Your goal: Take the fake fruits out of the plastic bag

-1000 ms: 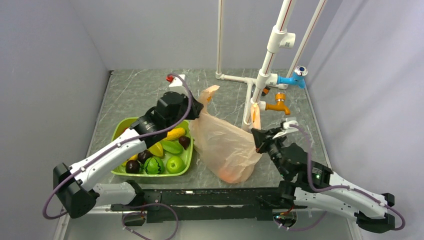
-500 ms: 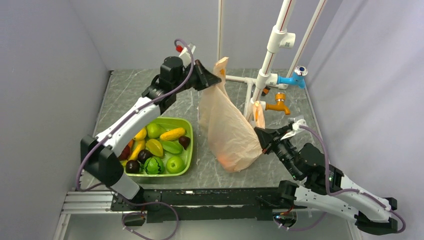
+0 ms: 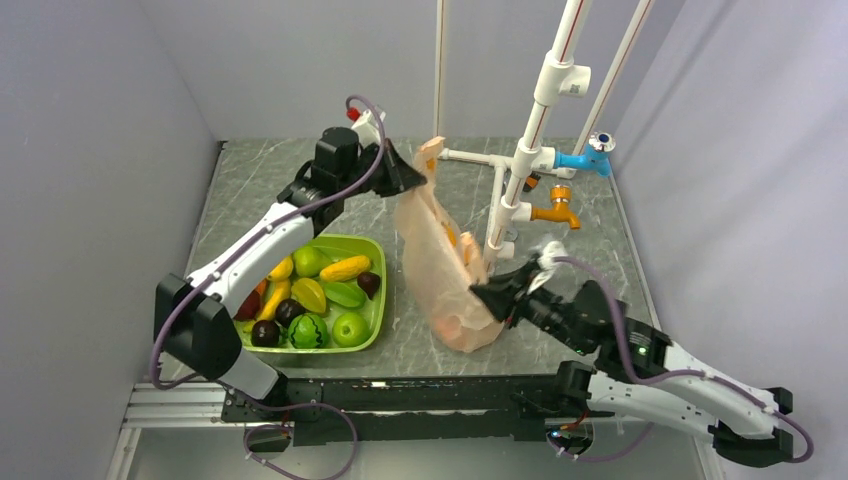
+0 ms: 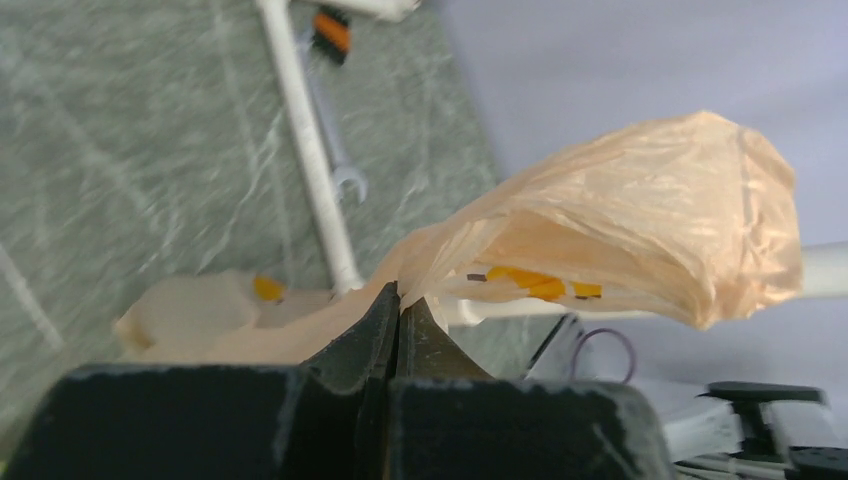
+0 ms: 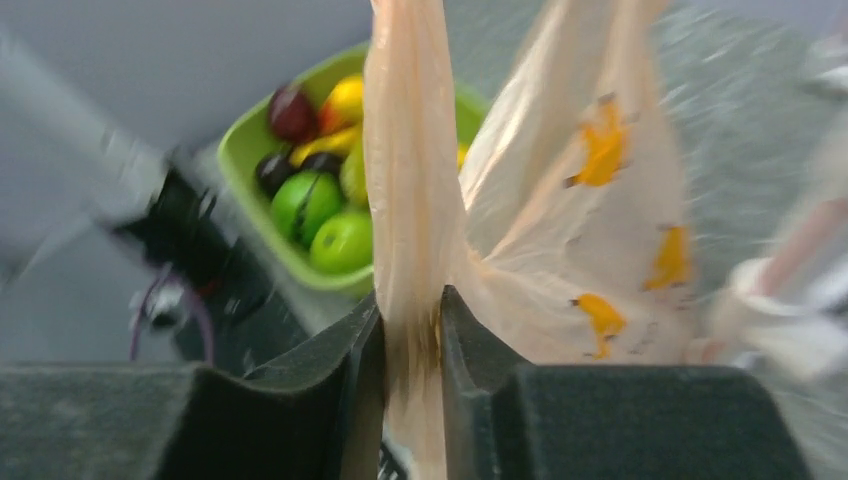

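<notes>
The plastic bag (image 3: 440, 270), thin peach film with orange marks, hangs upright over the table's middle. My left gripper (image 3: 425, 172) is shut on its top handle, and in the left wrist view the film (image 4: 640, 200) fans out from the pinched tips (image 4: 398, 300). My right gripper (image 3: 480, 293) is at the bag's lower right side. Its jaws stand slightly apart with a bunched strip of the bag (image 5: 600, 230) running through the gap (image 5: 412, 310). An orange fake fruit (image 3: 455, 330) shows dimly through the bag's bottom; other fake fruits inside are hidden.
A green tub (image 3: 377, 262) holding several plastic fruits sits left of the bag, also seen in the right wrist view (image 5: 240, 150). A white pipe rack (image 3: 530, 150) with a blue tap (image 3: 585, 158) and an orange tap (image 3: 553, 212) stands just behind the bag.
The left arm moved the bag's handle toward the back and holds it up. The right gripper swung left against the bag's lower side, and its jaws parted a little.
</notes>
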You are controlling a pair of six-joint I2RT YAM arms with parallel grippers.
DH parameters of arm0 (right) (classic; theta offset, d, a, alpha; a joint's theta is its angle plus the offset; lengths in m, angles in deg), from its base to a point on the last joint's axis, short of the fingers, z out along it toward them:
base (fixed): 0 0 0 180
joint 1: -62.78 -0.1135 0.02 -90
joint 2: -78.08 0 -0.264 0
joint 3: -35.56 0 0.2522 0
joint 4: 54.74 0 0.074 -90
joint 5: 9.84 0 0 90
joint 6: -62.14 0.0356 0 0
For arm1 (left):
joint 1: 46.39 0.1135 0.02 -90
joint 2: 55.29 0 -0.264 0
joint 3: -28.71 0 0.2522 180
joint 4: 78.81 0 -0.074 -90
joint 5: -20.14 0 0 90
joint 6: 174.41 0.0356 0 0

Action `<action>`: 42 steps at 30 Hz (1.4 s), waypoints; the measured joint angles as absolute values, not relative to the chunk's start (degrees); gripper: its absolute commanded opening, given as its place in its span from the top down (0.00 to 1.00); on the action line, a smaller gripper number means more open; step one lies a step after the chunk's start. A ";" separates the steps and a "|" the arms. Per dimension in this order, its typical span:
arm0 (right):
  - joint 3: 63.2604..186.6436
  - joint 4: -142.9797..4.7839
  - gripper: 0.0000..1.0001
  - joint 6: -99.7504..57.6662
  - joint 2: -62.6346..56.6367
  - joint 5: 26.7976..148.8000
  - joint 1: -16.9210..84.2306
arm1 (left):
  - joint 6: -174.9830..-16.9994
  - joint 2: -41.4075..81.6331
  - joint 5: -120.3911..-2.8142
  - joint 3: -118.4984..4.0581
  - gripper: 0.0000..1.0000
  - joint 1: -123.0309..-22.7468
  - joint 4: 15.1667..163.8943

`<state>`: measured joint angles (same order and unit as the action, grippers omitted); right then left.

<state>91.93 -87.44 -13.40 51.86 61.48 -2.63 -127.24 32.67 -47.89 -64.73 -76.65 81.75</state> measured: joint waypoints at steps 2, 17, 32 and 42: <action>88.89 -86.13 0.56 -12.15 50.03 69.07 -2.63 | -125.51 30.51 -49.33 -61.36 1.00 -76.41 80.01; 83.14 -86.59 0.22 -9.09 36.19 92.69 -2.95 | -119.79 18.42 -54.60 -50.87 0.17 -76.48 75.35; 86.53 -82.13 0.42 -11.34 33.24 89.94 -2.93 | -123.04 -13.32 -51.84 -26.63 0.15 -78.03 72.84; 83.73 -78.76 0.72 -9.62 31.06 94.73 -3.70 | -125.60 2.18 -59.60 -27.09 0.18 -90.60 74.52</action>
